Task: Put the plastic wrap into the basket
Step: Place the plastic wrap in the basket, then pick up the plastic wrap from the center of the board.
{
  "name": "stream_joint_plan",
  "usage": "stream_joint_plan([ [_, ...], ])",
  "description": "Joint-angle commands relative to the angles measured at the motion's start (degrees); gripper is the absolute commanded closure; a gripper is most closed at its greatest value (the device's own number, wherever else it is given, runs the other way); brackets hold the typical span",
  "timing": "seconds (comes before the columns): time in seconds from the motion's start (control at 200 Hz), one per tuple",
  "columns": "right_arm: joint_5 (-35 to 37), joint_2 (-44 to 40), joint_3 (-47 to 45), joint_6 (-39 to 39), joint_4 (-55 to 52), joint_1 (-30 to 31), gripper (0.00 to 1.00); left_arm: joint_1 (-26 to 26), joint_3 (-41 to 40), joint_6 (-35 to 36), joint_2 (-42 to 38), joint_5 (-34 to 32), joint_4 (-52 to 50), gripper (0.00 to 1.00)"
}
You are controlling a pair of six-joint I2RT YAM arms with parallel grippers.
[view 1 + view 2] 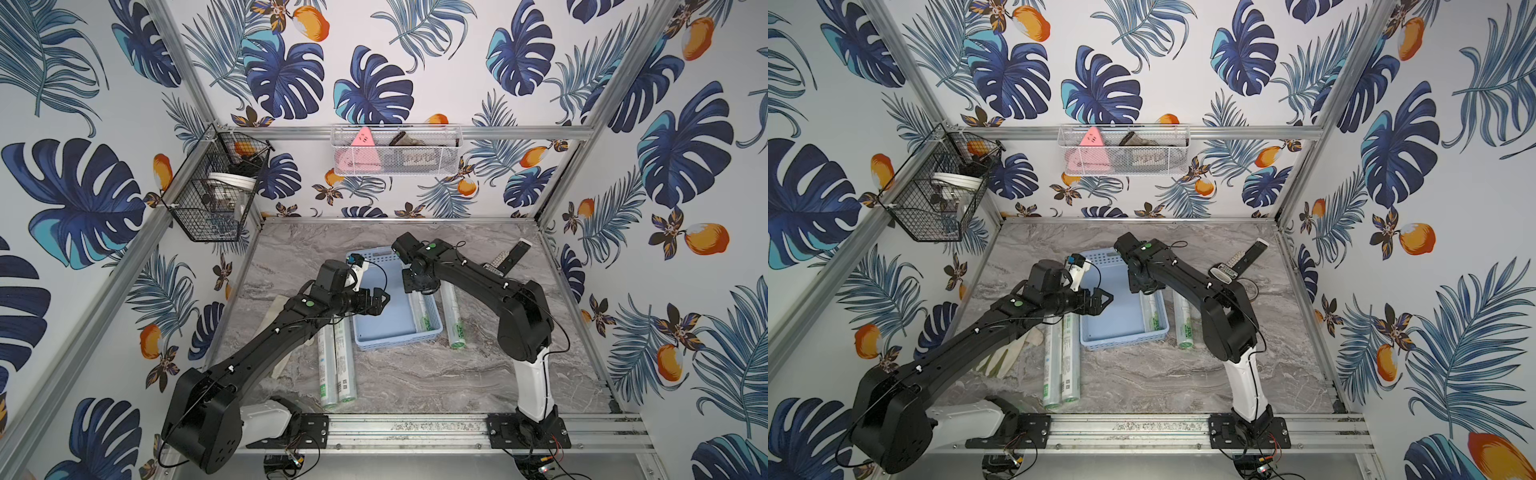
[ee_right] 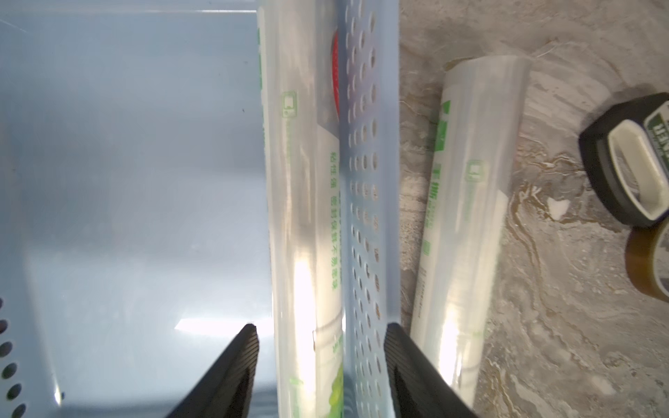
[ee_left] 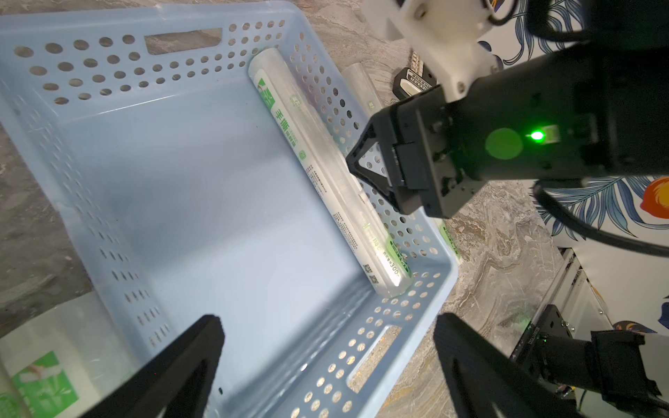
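**Basket.** The basket (image 1: pixel 395 343) (image 3: pixel 90 72) stands near the middle of the table (image 1: pixel 457 382), with its long walls running front to back.

**Rolls.**
- Roll one (image 1: pixel 426 318) (image 3: pixel 315 170) (image 2: pixel 304 217) lies flat inside the basket, tight along the wall on the robot's right.
- Roll two (image 1: pixel 453 320) (image 2: pixel 463 235) lies on the table just outside that same wall and roughly parallel to it.
- Roll three (image 1: pixel 326 365) and roll four (image 1: pixel 345 361) lie side by side on the table at the basket's left front corner. They point toward the front rail, and their far ends pass under the left arm.

**Right gripper.** The right gripper (image 1: pixel 417 286) (image 2: pixel 322 327) is poised over roll one.
- Its jaws are parted a little.
- The inner finger (image 2: pixel 231 369) is inside the basket beside the roll, and the outer finger (image 2: pixel 416 369) is at the wall's outer edge.
- A thin gap shows between the inner finger and the roll, so nothing is clamped.

**Left gripper.** The left gripper (image 1: pixel 380 301) (image 3: pixel 327 318) is above the basket's left side. Its jaws are wide apart and nothing is between them.

**Other items.**
- A remote (image 1: pixel 509 257) lies near the rear right of the table.
- One tape roll lies near roll two.
- A glove (image 1: pixel 1009 353) lies under the left arm.
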Motion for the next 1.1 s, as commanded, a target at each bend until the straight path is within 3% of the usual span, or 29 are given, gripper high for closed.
stream_joint_plan([
  [0.0, 1.2, -4.2, -2.5, -0.1, 2.6, -0.8, 0.4, -0.4, 0.6, -0.3, 0.4, 1.1, 1.8, 0.01],
  [0.215, -2.6, -11.0, -9.5, -0.4, 5.8, -5.8, 0.39, -3.4, 3.1, -1.7, 3.0, -2.5, 1.7, 0.01],
  [0.455, -11.5, -16.2, -19.6, -2.1, 10.2, -16.4, 0.33, -11.8, 7.7, -2.4, 9.0, -8.3, 1.5, 0.01],
  [0.641, -16.2, -17.0, -24.8, -3.2, 12.4, -21.3, 0.3, -17.5, 11.9, -3.4, 14.7, -11.2, 1.7, 0.01],
  [0.801, -18.7, -16.1, -26.9, -4.3, 13.9, -23.0, 0.28, -21.5, 14.7, -4.5, 18.8, -13.9, 1.8, 0.01],
  [1.096, -20.8, -12.4, -26.5, -5.5, 13.8, -23.5, 0.28, -22.3, 16.5, -5.3, 20.9, -17.3, 1.0, 0.01],
])
